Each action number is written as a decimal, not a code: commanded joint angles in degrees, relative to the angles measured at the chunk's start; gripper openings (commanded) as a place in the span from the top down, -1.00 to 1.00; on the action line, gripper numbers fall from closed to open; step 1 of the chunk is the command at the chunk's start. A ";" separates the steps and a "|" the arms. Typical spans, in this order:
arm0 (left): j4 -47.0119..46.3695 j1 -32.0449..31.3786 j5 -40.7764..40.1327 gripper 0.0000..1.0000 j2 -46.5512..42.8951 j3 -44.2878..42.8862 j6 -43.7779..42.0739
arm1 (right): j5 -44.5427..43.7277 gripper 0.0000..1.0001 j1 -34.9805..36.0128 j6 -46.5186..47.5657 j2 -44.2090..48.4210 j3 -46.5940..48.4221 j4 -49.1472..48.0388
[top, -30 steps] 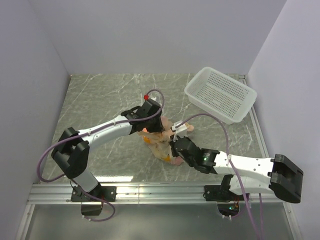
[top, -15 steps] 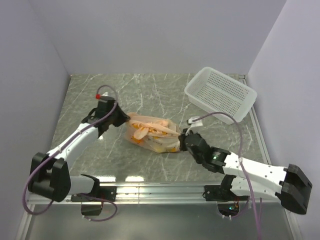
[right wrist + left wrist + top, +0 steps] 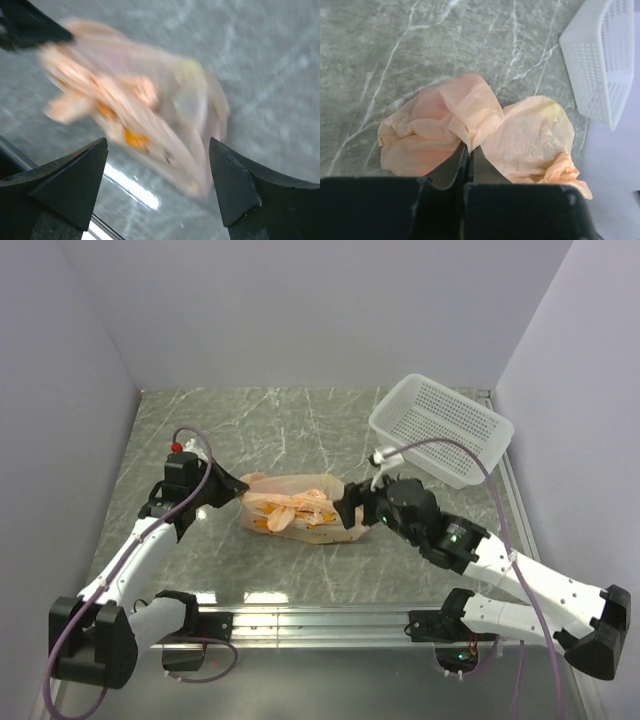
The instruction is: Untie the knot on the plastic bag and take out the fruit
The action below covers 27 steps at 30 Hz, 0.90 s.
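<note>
The peach-orange plastic bag (image 3: pixel 300 505) lies stretched out on the marble table, with orange print showing on its side. My left gripper (image 3: pixel 238 492) is at its left end, shut on a fold of the thin plastic (image 3: pixel 468 147). At the bag's right end my right gripper (image 3: pixel 352 512) stands open; the blurred bag (image 3: pixel 150 105) lies ahead of its gripper (image 3: pixel 157 145), and nothing is between the fingers. A small bunched twist of plastic (image 3: pixel 562 169) sits near the bag's middle; I cannot tell if it is the knot. The fruit is hidden inside the bag.
A white perforated basket (image 3: pixel 440 430) stands tilted at the back right, also in the left wrist view (image 3: pixel 600 60). White walls close in the table on the left, back and right. A metal rail (image 3: pixel 320 620) runs along the near edge.
The right gripper has opened and let go of the bag. The left arm has swung out to the left, dragging the bag left and stretching it out lengthwise.
</note>
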<state>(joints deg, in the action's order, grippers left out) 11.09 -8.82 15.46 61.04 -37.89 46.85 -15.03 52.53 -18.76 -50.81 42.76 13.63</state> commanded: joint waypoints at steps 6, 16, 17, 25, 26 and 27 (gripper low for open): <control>0.86 0.03 0.97 0.99 -5.84 -0.69 -5.19 | 6.49 -0.72 1.26 9.63 -18.96 17.34 3.51; 0.77 0.03 0.45 0.99 -5.93 -0.96 -5.54 | 10.29 0.24 1.52 6.90 -26.28 13.58 -1.50; 1.73 0.12 -0.60 0.99 -5.84 -1.57 -5.54 | 8.02 0.50 1.17 6.03 -25.75 12.27 -1.41; 2.10 8.19 -5.72 0.99 -3.12 -4.56 -0.36 | -2.29 1.00 -12.88 -2.22 -5.73 3.30 0.00; 1.22 8.73 -3.36 0.99 -1.20 -5.87 0.34 | -1.85 1.00 -15.07 -3.02 -3.53 1.29 -0.87; -0.88 8.73 -2.46 0.99 -0.05 -6.66 1.04 | -1.33 1.00 -15.35 -3.64 -1.60 0.31 -3.49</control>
<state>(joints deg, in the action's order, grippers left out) 15.29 -3.46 15.86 58.28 -40.05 46.54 -8.47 41.25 -19.62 -59.16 45.80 10.33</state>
